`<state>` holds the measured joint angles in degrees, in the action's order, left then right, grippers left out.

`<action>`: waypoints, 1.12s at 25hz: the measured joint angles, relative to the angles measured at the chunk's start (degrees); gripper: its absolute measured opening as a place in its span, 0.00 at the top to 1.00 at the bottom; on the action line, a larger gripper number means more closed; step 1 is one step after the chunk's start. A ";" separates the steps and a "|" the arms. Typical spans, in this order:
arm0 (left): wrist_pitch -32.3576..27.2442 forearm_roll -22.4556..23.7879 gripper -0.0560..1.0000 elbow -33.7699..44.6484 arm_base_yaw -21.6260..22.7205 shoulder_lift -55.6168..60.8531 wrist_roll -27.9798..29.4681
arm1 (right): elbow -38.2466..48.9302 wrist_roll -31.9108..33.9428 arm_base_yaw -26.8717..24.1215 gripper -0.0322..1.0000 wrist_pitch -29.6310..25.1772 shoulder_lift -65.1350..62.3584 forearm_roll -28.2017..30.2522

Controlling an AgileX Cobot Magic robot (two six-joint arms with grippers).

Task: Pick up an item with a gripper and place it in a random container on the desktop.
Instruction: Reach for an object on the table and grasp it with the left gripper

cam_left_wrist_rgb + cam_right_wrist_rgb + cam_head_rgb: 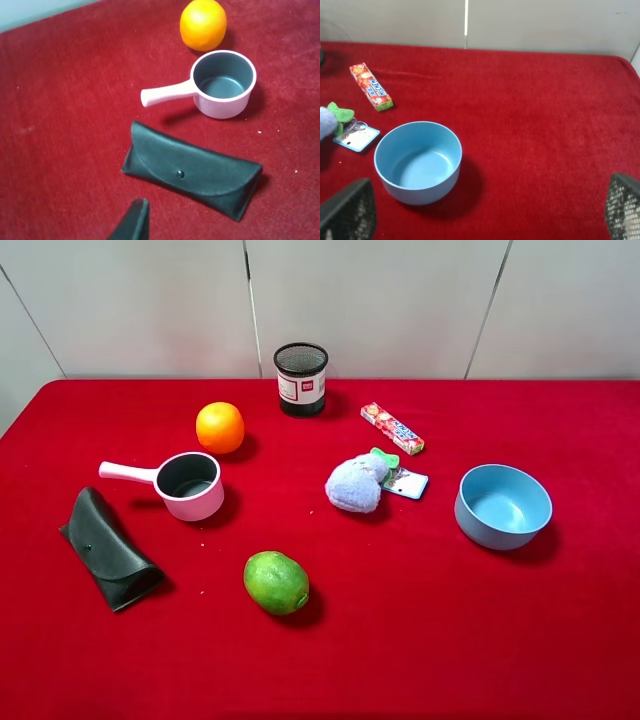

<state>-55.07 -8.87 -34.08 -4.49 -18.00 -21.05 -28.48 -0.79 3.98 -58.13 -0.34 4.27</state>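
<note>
Dark, mesh-patterned tips of the right fingers [350, 210] stand wide apart with nothing between them. Just ahead of them, nearer to one tip than the other, the blue bowl [417, 162] sits upright on the red counter [545, 125]. Past the bowl and off to that same side lies the plush toy [324, 122]. Only its pale edge and green bow show in this view. Its white tag [356, 136] lies flat on the counter, near the bowl but apart from it, and the candy pack [371, 86] lies farther out. Of the left fingers [132, 222] only one dark tip shows; they are spread wide and hold nothing. Ahead of that tip lies a dark glasses case [192, 170], with the pink saucepan [222, 85] and the orange [203, 24] beyond it. Neither pair touches the toy.
</note>
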 joint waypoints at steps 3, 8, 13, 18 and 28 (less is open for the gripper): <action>1.73 -0.12 0.01 -0.78 -0.07 -4.77 -2.50 | 0.00 0.00 0.00 0.30 0.00 0.00 0.00; 4.80 -0.22 0.01 -3.05 -3.43 -12.37 -3.59 | 0.00 0.00 0.00 0.30 0.00 0.00 0.00; 6.51 -0.17 0.01 -7.70 -8.44 -21.24 -3.77 | 0.00 0.00 0.00 0.30 0.00 0.00 0.00; 7.36 -0.17 0.01 -13.39 -13.03 -30.71 -3.76 | 0.00 0.00 0.00 0.30 0.00 0.00 0.00; 8.95 -0.17 0.01 -23.58 -20.84 -47.77 -3.76 | 0.00 0.00 0.00 0.30 0.00 0.00 0.00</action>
<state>-46.12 -9.04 -57.67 -25.32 -65.77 -24.81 -28.48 -0.79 3.98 -58.13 -0.34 4.27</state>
